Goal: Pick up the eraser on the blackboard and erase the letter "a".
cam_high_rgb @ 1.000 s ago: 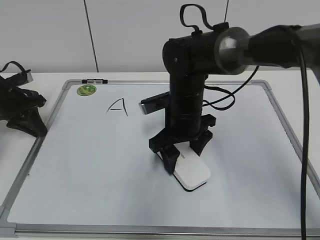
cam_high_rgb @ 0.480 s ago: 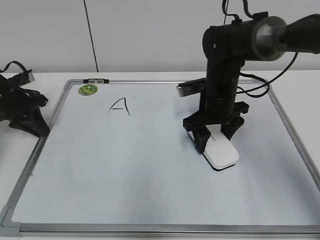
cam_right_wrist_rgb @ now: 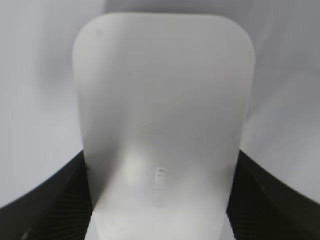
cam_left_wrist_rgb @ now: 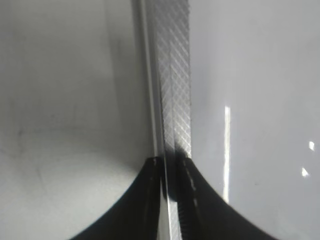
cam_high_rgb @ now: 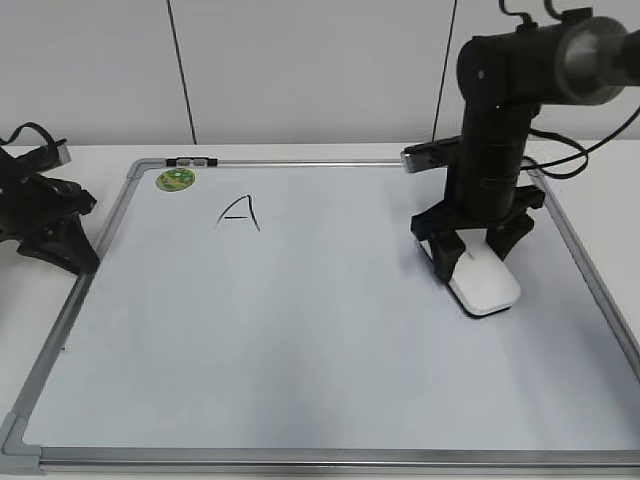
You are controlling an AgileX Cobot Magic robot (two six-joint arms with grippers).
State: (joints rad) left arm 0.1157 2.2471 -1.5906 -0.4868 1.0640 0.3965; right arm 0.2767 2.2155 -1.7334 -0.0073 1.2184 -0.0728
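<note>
The right pincer [cam_high_rgb: 478, 252] stands upright over the right side of the large white dry-erase blackboard with its silver-grey metal frame [cam_high_rgb: 330, 163], and its two black fingers are clamped on the white rounded-rectangular plastic eraser [cam_high_rgb: 484, 284]. The eraser lies flat on the board surface, near the right frame rail, its free end pointing toward the near right corner of the worktop [cam_high_rgb: 100, 155]. From the right wrist view the eraser [cam_right_wrist_rgb: 162, 125] fills the picture, faint grey lettering near its held end, a dark finger [cam_right_wrist_rgb: 45, 200] pressed against each long side.

Over toward the far left corner of the board there's an angular capital "A" in thin black marker [cam_high_rgb: 238, 212], with a round green sticker [cam_high_rgb: 173, 179] just beyond it by the frame. No rounded lowercase letter shows on the board.

The left pincer [cam_high_rgb: 45, 225] sits low at the left edge of the worktop, beside the board's left rail. In its wrist view the dark fingers [cam_left_wrist_rgb: 150, 200] lie close together, with the patterned metal frame strip [cam_left_wrist_rgb: 175, 90] running between them; I cannot tell whether they grip it.
</note>
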